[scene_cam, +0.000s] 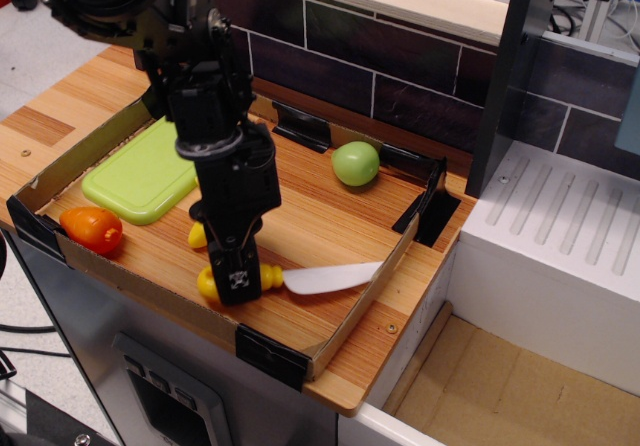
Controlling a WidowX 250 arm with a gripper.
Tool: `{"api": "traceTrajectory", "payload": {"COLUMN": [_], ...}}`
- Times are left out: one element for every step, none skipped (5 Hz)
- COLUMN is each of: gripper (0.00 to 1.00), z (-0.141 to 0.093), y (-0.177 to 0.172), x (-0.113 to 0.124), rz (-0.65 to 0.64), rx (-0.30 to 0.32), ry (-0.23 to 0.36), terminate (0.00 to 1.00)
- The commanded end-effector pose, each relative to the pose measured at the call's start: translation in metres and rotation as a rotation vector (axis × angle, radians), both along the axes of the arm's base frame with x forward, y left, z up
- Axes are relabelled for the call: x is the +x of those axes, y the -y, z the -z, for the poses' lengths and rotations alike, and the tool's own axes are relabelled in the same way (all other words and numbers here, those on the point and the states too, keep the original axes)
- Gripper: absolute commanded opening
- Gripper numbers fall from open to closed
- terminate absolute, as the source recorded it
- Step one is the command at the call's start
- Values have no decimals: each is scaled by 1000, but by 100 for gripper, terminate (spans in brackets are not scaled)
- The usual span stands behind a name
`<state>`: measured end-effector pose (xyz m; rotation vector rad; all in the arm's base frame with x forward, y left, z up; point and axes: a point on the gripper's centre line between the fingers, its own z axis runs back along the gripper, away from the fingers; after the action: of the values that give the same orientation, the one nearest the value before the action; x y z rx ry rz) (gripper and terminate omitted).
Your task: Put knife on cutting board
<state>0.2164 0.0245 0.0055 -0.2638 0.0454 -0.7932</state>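
The knife has a white curved blade and a yellow handle, and lies low near the front edge of the wooden tray, blade pointing right. My black gripper comes down from above. Its fingers are closed across the middle of the handle, and yellow shows on both sides of them. The light-green cutting board lies flat in the tray's left back part, well to the upper left of the gripper. My arm hides its right edge.
A green ball sits at the tray's back right. An orange toy lies in the front left corner. A small yellow piece shows just left of my arm. Low cardboard walls ring the tray. A white drainer stands to the right.
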Motion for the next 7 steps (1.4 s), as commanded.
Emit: {"api": "traceTrajectory", "payload": {"gripper": [0, 0, 0, 0, 0, 0, 0], "z": [-71, -97, -116, -114, -102, -87, -73], "y": [-19, -31, -41, -48, -65, -86, -108], "x": [12, 12, 14, 15, 22, 29, 35], "rz": [-87, -205, -368, -603, -764, -758, -697], "rx": [-53, -14, 30, 89, 87, 100, 108], "ry": [263, 426, 536, 577, 560, 523, 517], "terminate": [0, 0, 0, 0, 0, 0, 0]}}
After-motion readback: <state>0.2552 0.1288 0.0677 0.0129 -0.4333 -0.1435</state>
